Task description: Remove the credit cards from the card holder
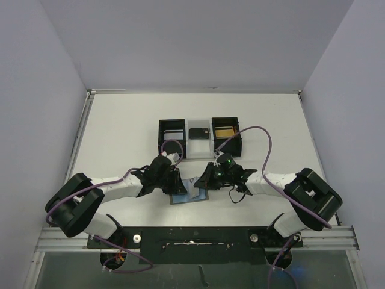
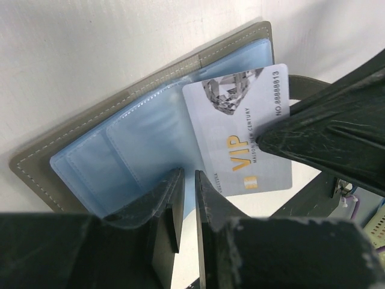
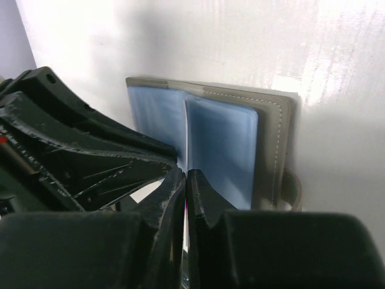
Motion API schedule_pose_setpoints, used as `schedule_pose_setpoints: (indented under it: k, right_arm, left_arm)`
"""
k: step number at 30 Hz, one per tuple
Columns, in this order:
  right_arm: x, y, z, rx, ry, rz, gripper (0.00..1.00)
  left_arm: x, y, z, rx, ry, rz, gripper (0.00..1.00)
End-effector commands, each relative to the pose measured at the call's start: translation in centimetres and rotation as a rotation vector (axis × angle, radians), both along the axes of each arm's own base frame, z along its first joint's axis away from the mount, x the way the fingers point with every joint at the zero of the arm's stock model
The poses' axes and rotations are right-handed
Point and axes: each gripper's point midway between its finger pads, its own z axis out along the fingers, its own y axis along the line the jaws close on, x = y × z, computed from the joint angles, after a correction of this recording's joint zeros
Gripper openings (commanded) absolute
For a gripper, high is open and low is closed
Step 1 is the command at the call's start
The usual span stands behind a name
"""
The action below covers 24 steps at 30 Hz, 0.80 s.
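Grey card holder (image 2: 120, 150) may be dragged with the credit card (image 2: 240, 132) clamped at three o'clock by the closed right gripper (image 3: 185, 176); whether the near-closed left gripper (image 2: 187, 183) pins it cannot be told.

In the left wrist view, the only readable print is on the credit card (image 2: 240, 141) that juts from the card holder (image 2: 120, 141). Large gold letters along the card spell "VIP". Beside them, a smaller dark line ends in "NEW CENTURY"; its first word looks like "MAISON". Along one edge is a number starting "NO.", then a row of digits ending in 13.
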Motion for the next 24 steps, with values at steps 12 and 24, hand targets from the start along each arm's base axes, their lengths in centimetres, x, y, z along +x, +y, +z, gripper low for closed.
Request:
schedule_pose_setpoints:
  k: [12, 24]
  right_arm:
    - [0.7, 0.7, 1.2, 0.024, -0.041, 0.025, 0.15]
    - [1.5, -1.2, 2.3, -0.04, -0.111, -0.047, 0.0]
  left_arm:
    - [-0.4, 1.1, -0.9, 0.06, 0.001, 0.001, 0.14]
    - [0.2, 1.6, 0.6, 0.059, -0.044, 0.033, 0.18]
